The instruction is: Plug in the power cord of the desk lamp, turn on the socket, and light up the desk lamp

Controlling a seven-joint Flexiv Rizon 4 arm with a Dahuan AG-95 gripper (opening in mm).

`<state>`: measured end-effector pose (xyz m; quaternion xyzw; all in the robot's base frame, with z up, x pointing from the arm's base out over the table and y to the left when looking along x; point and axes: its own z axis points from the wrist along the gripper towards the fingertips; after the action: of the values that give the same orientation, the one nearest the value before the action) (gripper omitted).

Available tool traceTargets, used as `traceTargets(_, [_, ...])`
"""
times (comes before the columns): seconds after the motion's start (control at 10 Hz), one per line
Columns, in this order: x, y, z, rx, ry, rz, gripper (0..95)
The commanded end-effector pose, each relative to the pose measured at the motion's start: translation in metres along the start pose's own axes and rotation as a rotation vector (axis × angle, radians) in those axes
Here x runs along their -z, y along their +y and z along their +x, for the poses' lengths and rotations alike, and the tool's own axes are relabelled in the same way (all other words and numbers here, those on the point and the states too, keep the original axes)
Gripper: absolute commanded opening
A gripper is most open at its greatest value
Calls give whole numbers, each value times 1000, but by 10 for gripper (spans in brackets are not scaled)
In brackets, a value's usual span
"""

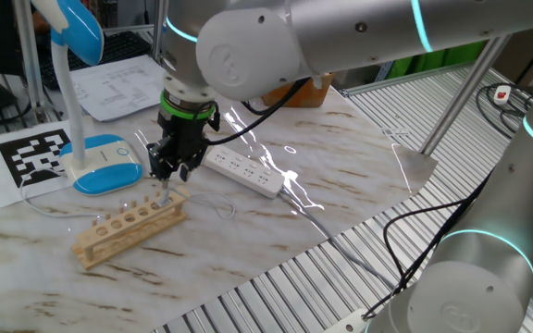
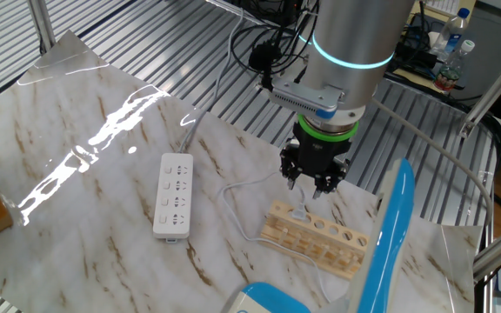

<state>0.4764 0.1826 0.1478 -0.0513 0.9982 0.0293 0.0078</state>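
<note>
The desk lamp stands at the left, with its blue-topped base, white neck and blue head; in the other fixed view its head fills the foreground. The white socket lies flat on the marble. The thin power cord loops between the socket and the rack. A small whitish plug appears to rest at the rack's end. My gripper hangs just above that plug, open, with nothing between its fingers.
A wooden rack with round holes lies in front of the lamp. A marker sheet and papers sit at the back left. The lower part of my arm stands at the right, and black cables run over the slatted table.
</note>
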Motion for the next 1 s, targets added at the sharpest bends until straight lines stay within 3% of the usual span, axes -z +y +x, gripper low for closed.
traceTargets(0.1, [-3, 1, -1, 0, -3, 2, 380])
traceTargets(0.8, [-24, 4, -1, -4, -26, -1, 380])
traceTargets(0.9, [-28, 5, -1, -7, -30, -7, 190])
traceTargets(1.0, [-30, 5, -1, -9, -33, -9, 190])
